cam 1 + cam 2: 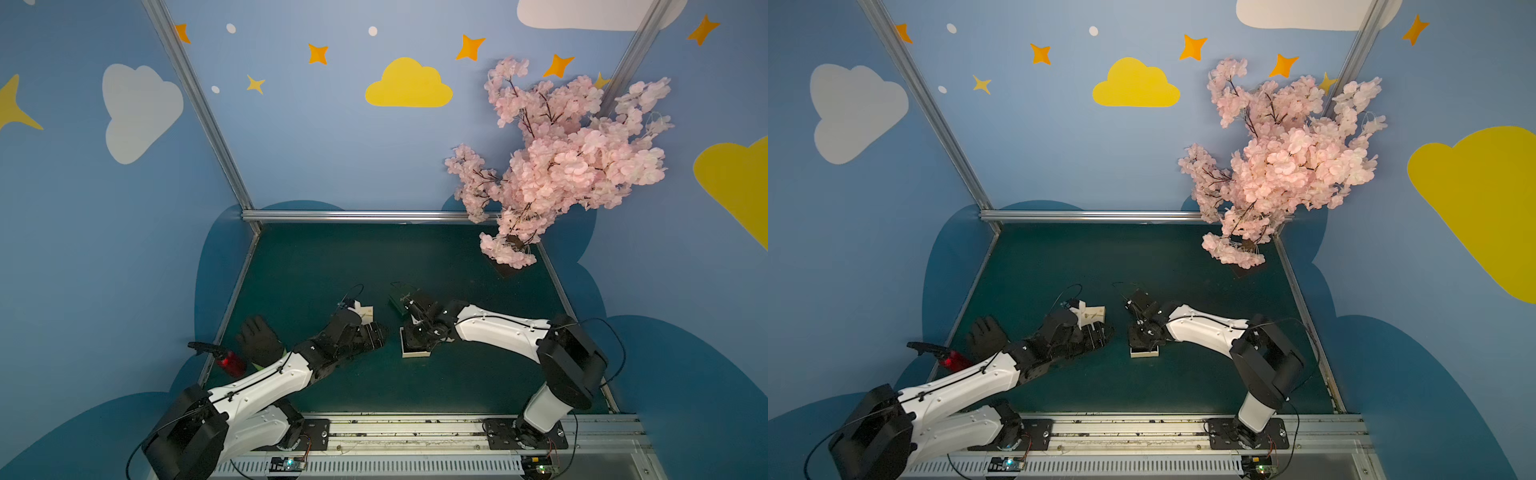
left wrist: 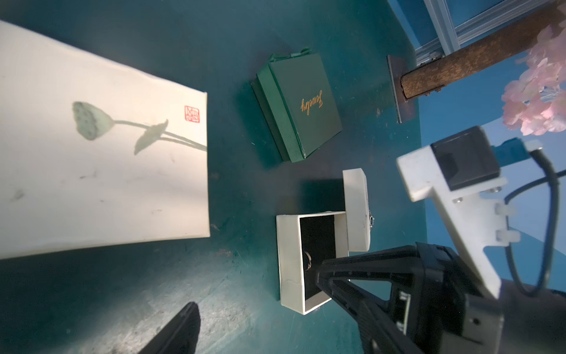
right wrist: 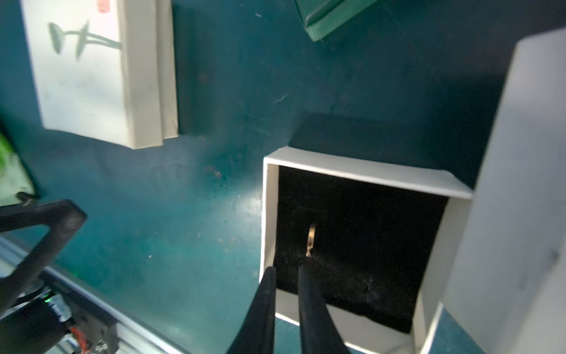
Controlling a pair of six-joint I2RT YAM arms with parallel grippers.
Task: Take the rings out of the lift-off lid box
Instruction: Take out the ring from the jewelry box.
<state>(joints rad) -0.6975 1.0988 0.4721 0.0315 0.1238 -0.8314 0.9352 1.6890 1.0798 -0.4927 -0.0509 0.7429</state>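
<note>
The lift-off lid box (image 1: 415, 354) (image 1: 1144, 353) stands open on the green table, white with a black lining (image 3: 361, 171) (image 2: 288, 245). Its lid (image 2: 356, 208) (image 3: 520, 184) leans against one side. One thin golden ring (image 3: 311, 237) (image 2: 307, 260) stands on edge in the lining. A small ring-like thing (image 2: 371, 221) shows at the lid's edge. My right gripper (image 3: 288, 269) (image 1: 415, 336) points down into the box beside one wall, with a slim gap and nothing between its jaws, the ring just past one fingertip. My left gripper (image 1: 376, 334) (image 1: 1096, 334) is open, left of the box.
A white box with a lotus print (image 1: 366, 311) (image 2: 107, 153) and a green jewellery box (image 1: 399, 301) (image 2: 303, 107) lie just behind the grippers. A black glove (image 1: 259, 340) and a red bottle (image 1: 228, 361) sit at the left edge. A pink blossom tree (image 1: 561, 166) stands back right.
</note>
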